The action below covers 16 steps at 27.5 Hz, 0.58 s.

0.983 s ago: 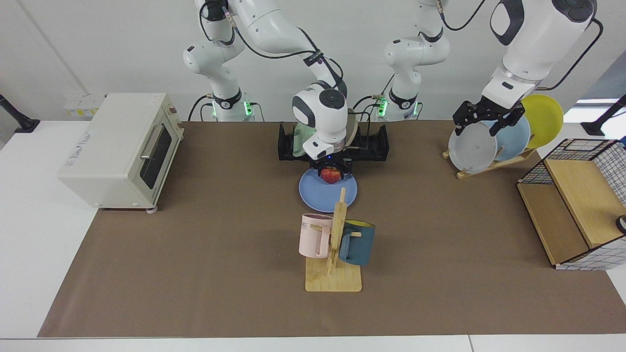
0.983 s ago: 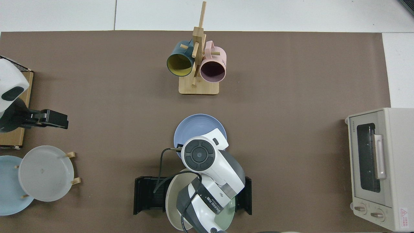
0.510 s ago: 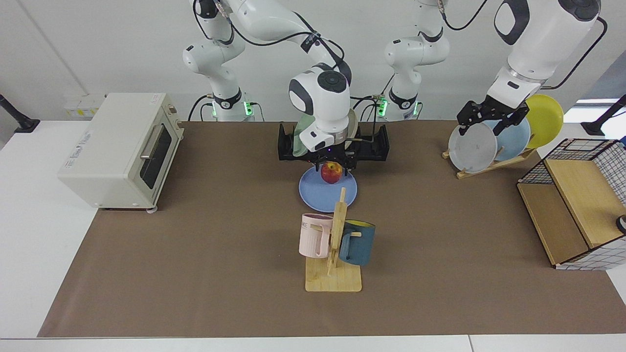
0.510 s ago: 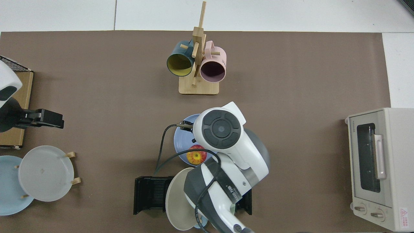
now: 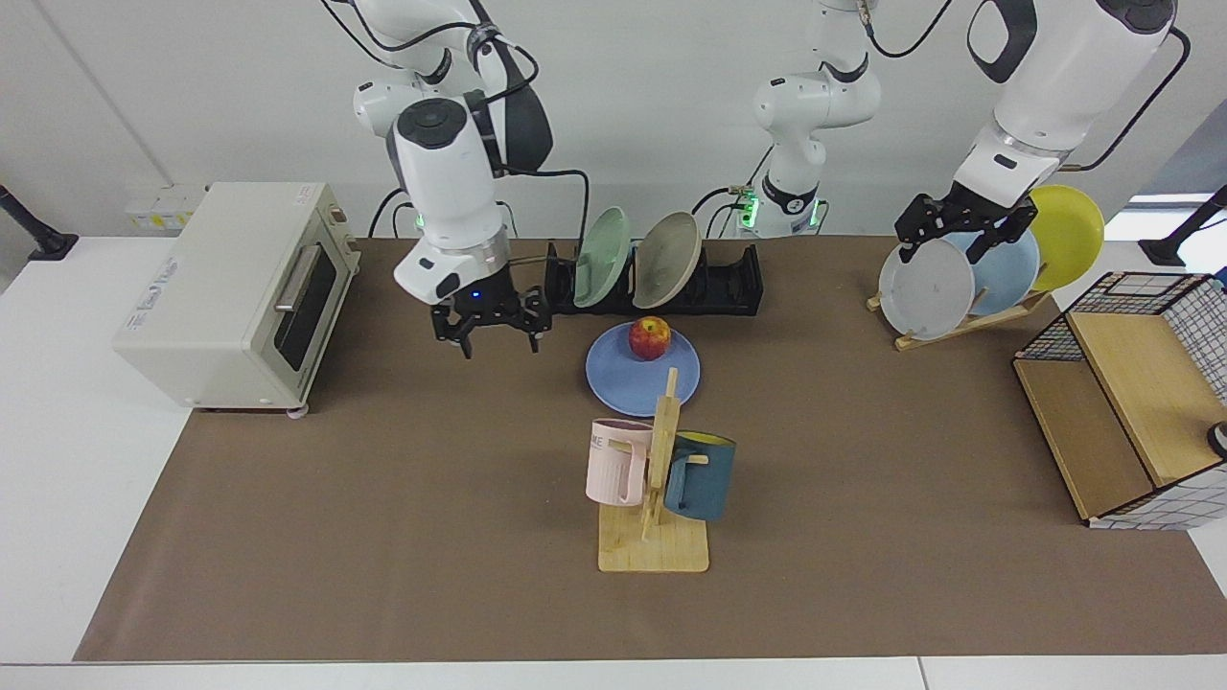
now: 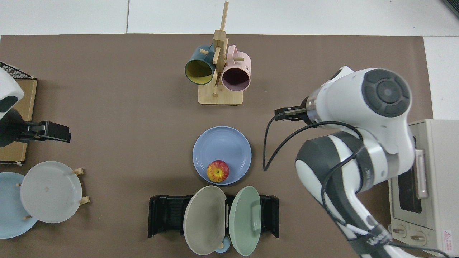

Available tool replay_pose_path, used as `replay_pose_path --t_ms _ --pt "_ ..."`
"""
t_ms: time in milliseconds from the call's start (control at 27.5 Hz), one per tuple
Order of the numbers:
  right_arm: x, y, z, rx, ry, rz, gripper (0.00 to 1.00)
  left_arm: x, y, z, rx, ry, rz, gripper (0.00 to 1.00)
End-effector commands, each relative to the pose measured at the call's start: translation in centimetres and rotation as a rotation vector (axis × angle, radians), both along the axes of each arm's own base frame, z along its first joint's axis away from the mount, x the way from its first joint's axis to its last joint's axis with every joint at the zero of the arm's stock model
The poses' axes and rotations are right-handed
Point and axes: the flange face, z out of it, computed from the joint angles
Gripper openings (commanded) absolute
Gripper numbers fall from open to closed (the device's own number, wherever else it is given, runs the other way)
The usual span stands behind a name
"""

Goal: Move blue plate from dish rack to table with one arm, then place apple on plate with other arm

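Since a moment ago we're pulling our right gripper (image 5: 489, 329) away, fingers spread and empty, leaving the apple (image 5: 650, 337) sitting beside it on the blue plate (image 5: 628, 383), left gripper (image 5: 949, 233) waiting, so we're basically just retreating now.

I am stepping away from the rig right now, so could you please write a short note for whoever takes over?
Right hand: open, empty, above the mat between the toaster oven and the dish rack.
Left hand: open, empty, high above the table in front of the wooden plate stand; that arm waits.
Blue plate: flat on the table, just in front of the dish rack.
Apple: on the plate, near the rim on the rack side, nothing touching it.
Done: plate out of the rack, apple on plate.
Left: nothing that I can see.
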Motion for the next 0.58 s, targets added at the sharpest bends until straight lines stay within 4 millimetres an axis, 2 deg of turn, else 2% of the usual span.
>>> replay_pose_path --t_ms 0,73,146,291,546 --pt "0.0 -6.7 1.4 -0.026 -0.007 0.028 1.00 -0.5 -0.6 0.5 0.018 -0.005 -0.022 1.00" --pt "0.3 -9.1 1.9 -0.032 0.003 0.028 1.00 -0.5 -0.7 0.6 0.018 -0.007 -0.024 1.00" --pt "0.2 -10.6 2.9 -0.037 0.028 0.049 1.00 -0.5 -0.3 0.5 0.018 -0.005 -0.016 1.00" --pt "0.2 -11.3 5.4 -0.034 0.018 0.040 1.00 -0.3 -0.1 0.6 0.018 -0.014 -0.014 1.00" --pt "-0.8 -14.6 6.9 -0.028 0.034 -0.010 1.00 -0.5 -0.6 0.5 0.018 -0.003 -0.022 1.00"
